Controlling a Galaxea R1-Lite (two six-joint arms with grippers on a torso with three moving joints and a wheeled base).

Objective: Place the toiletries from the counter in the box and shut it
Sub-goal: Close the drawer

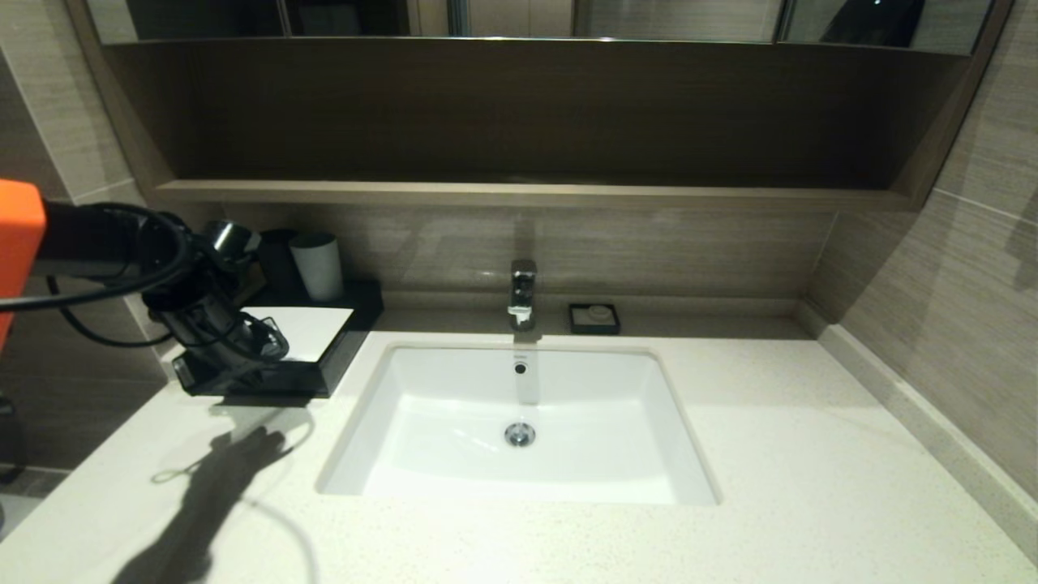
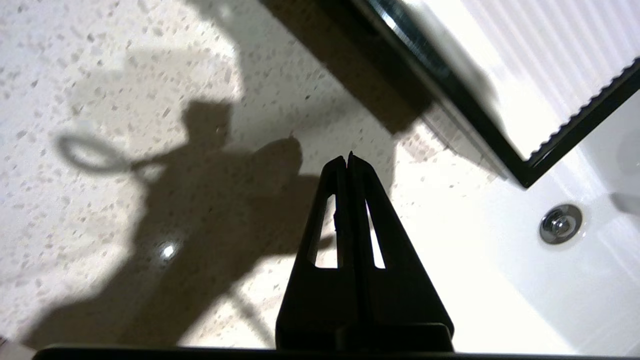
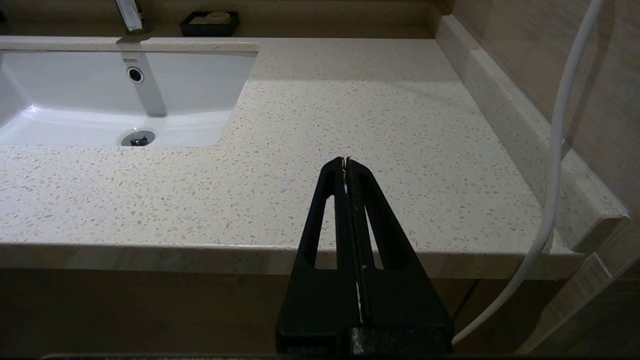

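The black box (image 1: 349,337) with a white top panel stands at the back left of the counter (image 1: 811,454). My left arm (image 1: 122,243) reaches in over its front edge. In the left wrist view the left gripper (image 2: 347,156) is shut with nothing in it, above bare counter just in front of the box (image 2: 550,60) corner. The right gripper (image 3: 346,160) is also shut and empty, above the counter's front edge on the right side. A piece of soap shows in the small black dish behind the sink. I cannot tell whether the box's drawer is pushed fully in.
A white sink (image 1: 519,422) with a faucet (image 1: 523,292) fills the middle. A grey cup (image 1: 318,266) and a dark cup (image 1: 277,259) stand at the back of the box. A small black dish (image 1: 594,318) sits behind the sink. A white cable (image 3: 555,150) hangs at the right wall.
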